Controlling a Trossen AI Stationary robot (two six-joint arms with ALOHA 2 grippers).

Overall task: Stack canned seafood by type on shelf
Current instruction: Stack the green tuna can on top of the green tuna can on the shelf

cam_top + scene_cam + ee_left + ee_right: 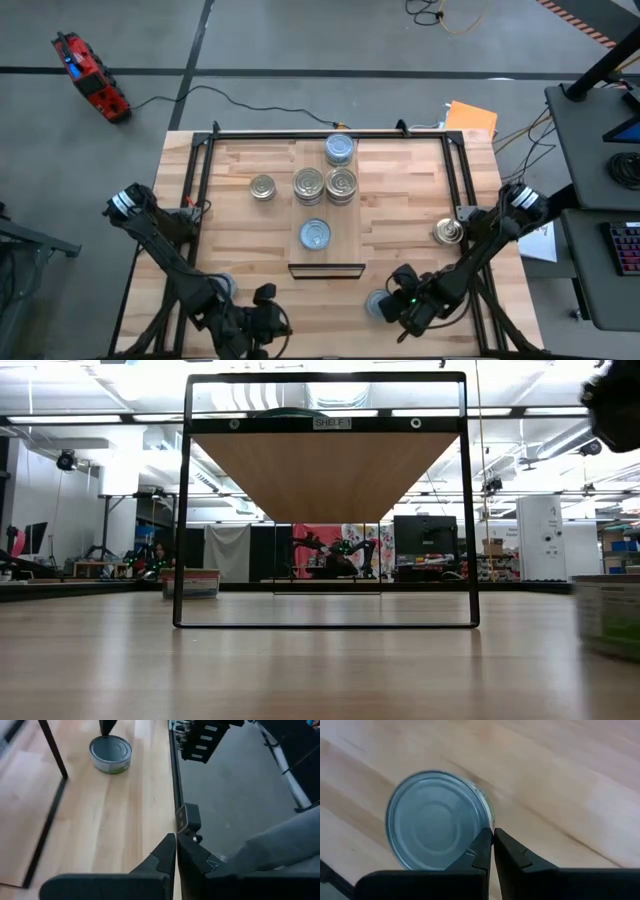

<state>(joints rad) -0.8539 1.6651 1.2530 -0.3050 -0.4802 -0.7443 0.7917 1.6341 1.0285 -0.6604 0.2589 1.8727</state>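
Grey floor surrounds a wooden bench (250,240) framed by black rails. At its middle lies the shelf (326,225), a paler plank with a dark front edge. Four tins rest on it: a pale blue-grey tin (339,150) at the far end, two ringed gold-silver tins (309,184) (342,185) side by side touching, and another blue-grey tin (315,234) nearer the front edge.

Off the shelf, a gold-topped tin (263,187) sits on the bench just left of the plank, and another ringed tin (447,233) stands near the right rail. A blue-grey tin (378,303) lies by the right arm near the front, and a further tin (222,287) shows partly under the left arm. That makes eight tins visible.

Right gripper (493,842) hangs low just beside the blue-grey tin, jaws pressed together and holding nothing. Left gripper (176,851) sits at the bench's front edge, jaws likewise closed and empty, with the arm folded low along the left side.
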